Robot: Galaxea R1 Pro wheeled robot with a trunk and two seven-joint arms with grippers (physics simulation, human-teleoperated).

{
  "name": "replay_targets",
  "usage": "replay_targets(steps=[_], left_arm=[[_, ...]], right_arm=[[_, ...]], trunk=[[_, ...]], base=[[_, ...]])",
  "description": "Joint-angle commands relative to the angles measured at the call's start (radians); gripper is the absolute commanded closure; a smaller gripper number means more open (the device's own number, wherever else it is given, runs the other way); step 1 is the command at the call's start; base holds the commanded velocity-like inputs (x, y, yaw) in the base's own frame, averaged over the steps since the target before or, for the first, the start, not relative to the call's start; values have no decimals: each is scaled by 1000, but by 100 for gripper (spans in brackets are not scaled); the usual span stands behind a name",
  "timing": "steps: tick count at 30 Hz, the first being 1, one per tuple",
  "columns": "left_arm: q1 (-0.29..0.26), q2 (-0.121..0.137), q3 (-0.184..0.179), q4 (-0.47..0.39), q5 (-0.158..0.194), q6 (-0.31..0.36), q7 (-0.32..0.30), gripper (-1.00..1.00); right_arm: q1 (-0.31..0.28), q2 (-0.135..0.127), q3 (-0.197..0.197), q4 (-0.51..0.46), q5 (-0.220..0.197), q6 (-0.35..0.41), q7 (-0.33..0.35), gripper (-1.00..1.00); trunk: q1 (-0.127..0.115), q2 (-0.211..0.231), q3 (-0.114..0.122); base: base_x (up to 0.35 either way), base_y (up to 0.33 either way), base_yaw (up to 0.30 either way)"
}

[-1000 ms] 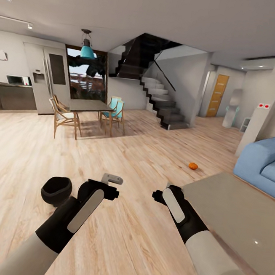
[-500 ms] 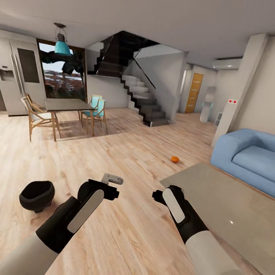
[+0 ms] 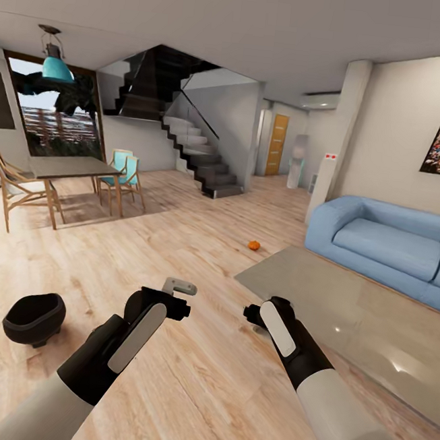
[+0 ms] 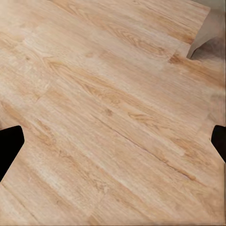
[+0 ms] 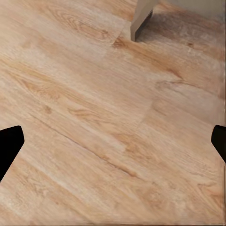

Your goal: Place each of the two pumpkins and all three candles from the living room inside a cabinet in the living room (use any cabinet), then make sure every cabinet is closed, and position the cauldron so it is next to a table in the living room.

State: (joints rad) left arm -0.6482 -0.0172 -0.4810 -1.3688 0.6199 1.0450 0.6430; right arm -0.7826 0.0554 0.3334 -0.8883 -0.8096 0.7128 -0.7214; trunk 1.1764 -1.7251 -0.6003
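Left gripper (image 3: 179, 296) and right gripper (image 3: 254, 316) both hang spread and empty over the wooden floor (image 3: 197, 245); fingertips sit wide apart in each wrist view; one pumpkin (image 3: 254, 244) rests on the floor beyond the low grey worktop (image 3: 345, 314), too small to tell its stem's direction; the black cauldron (image 3: 33, 317) stands upright, mouth upward, beside the left arm.
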Motion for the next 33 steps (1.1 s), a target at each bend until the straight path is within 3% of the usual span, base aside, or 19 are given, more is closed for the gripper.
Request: replay_targets(steps=[1, 16, 33], left_arm=[[-1, 0, -1, -1, 10, 2, 10, -100], [-1, 0, -1, 1, 8, 2, 13, -100], [-1, 0, -1, 1, 8, 2, 14, -100]], right_arm=[[-1, 0, 3, 0, -10, 1, -10, -100], [-1, 0, 3, 0, -10, 1, -9, -100], [-1, 0, 3, -1, -10, 1, -9, -100]], trunk=[[0, -1, -1], [0, -1, -1], [0, -1, -1]], base=[[-214, 156, -276], [26, 101, -262], [92, 21, -29]])
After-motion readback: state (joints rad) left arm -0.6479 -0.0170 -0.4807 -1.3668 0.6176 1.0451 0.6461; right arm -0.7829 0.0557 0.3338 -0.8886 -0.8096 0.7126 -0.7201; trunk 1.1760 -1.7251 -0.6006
